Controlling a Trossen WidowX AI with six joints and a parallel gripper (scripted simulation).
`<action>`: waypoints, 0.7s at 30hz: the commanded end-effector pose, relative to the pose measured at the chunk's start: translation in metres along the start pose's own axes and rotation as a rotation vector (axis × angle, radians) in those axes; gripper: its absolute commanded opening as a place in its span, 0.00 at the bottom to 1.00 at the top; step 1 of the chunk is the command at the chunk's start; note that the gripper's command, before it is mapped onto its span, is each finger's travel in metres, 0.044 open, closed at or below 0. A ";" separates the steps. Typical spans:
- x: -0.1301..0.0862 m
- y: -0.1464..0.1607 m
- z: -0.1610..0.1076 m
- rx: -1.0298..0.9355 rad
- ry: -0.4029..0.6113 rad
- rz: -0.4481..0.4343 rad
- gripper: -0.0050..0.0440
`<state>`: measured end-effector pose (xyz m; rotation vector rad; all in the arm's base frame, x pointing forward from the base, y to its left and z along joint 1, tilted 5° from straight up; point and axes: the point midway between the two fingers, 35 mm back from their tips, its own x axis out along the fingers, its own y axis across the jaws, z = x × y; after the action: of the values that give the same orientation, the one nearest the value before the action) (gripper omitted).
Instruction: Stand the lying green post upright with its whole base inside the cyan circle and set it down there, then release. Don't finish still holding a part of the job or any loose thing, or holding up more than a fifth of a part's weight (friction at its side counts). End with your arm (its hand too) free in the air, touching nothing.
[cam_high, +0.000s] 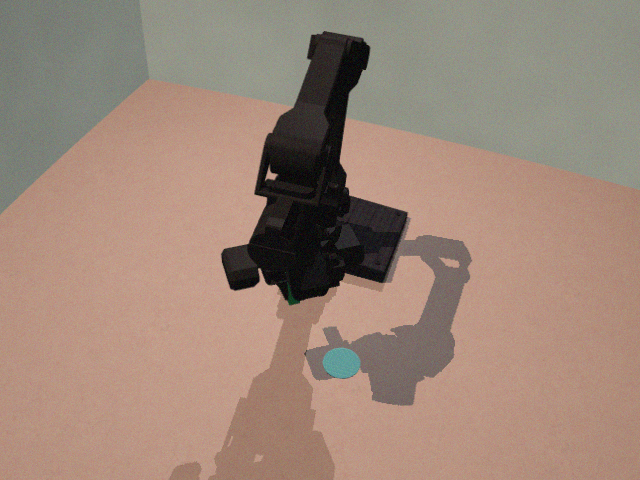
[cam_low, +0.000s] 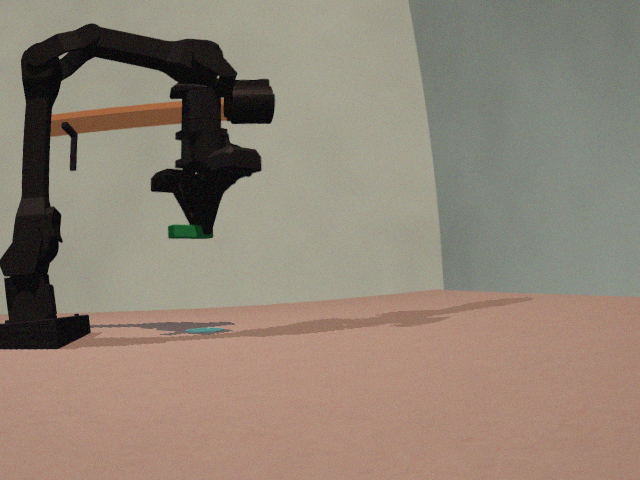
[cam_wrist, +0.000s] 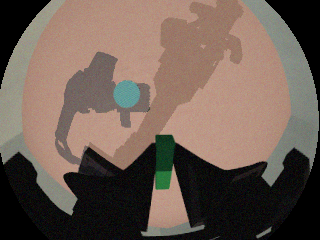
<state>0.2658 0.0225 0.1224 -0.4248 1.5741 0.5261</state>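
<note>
My gripper is shut on the green post and holds it high above the floor. The post lies level, gripped at one end, and sticks out to the left in the exterior view. In the wrist view the post runs between the two dark fingers. In the top view only a small green tip shows under the arm. The cyan circle is a flat disc on the floor, in front of the arm's base; it also shows in the wrist view and as a thin sliver in the exterior view.
The arm's black base plate sits behind the circle. An orange shelf with a dark bracket runs along the back wall. Arm shadows lie across the floor around the circle.
</note>
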 end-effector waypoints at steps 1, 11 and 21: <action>-0.004 0.008 0.009 -0.074 -0.010 -0.001 0.15; -0.006 0.033 0.025 -0.261 -0.010 0.000 0.15; -0.008 0.054 0.035 -0.411 -0.010 0.001 0.15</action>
<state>0.2642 0.0755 0.1299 -0.6872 1.4845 0.8050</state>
